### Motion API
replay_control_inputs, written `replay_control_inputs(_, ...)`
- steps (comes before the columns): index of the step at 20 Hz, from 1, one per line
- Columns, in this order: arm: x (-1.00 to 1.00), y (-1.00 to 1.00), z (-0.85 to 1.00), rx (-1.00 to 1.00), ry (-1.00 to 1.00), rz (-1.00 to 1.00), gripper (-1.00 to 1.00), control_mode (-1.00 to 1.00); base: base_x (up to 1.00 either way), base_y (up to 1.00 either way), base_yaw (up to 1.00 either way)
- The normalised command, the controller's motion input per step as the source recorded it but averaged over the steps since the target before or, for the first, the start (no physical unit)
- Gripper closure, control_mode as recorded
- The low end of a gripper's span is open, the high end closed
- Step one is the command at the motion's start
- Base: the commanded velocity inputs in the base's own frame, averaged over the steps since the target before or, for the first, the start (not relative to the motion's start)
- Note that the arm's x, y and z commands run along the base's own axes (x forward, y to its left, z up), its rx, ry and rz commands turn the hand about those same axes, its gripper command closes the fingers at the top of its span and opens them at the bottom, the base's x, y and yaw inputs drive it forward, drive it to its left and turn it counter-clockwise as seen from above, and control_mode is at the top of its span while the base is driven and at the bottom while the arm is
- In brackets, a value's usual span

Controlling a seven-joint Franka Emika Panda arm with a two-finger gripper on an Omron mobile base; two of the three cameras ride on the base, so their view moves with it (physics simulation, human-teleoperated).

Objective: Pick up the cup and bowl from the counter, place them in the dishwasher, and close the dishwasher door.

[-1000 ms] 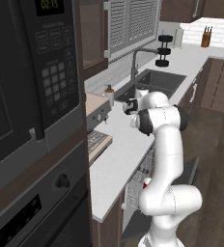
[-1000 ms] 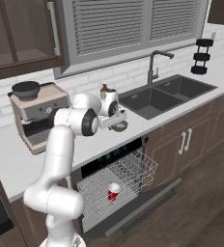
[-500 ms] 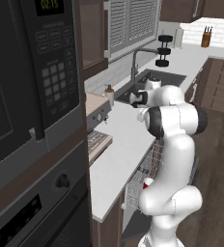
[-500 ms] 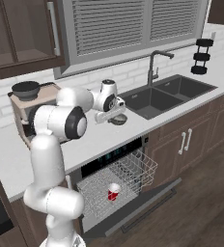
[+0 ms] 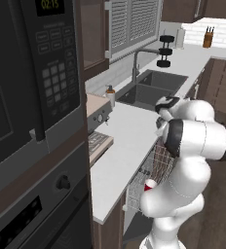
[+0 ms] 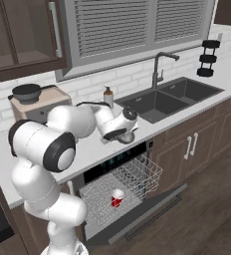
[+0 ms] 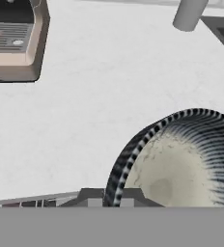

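The gripper (image 6: pixel 129 135) holds the bowl (image 7: pixel 181 159), a striped-rim bowl with a cream inside, clamped at its rim just above the counter (image 6: pixel 95 149) near its front edge. Below, the dishwasher door (image 6: pixel 152 206) lies dropped open, and the red cup (image 6: pixel 117 198) stands upright in the pulled-out wire rack (image 6: pixel 137 174). A coffee machine (image 6: pixel 35 102) sits further back on the counter.

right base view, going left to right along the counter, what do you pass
coffee machine → soap bottle → bowl held up at the gripper → tap → sink → black stacked stand
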Motion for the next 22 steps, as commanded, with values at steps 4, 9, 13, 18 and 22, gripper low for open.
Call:
replay_control_inputs(4,-0.44,-0.75,0.00,0.49,-0.04,0.09,1.00,-1.00,0.00,0.00,0.00)
replay_control_inputs(9,-0.40,-0.61,-0.05,0.36,-0.01,0.06,1.00,-1.00,0.00,0.00,0.00)
replay_control_inputs(13,-0.40,-0.30,-0.38,0.20,-0.01,0.04,1.00,-1.00,0.00,0.00,0.00)
replay_control_inputs(18,-0.18,-0.03,-0.69,0.09,0.00,0.04,1.00,-1.00,0.00,0.00,0.00)
replay_control_inputs(22,-0.12,0.02,-0.76,0.02,0.00,0.00,1.00,-1.00,0.00,0.00,0.00)
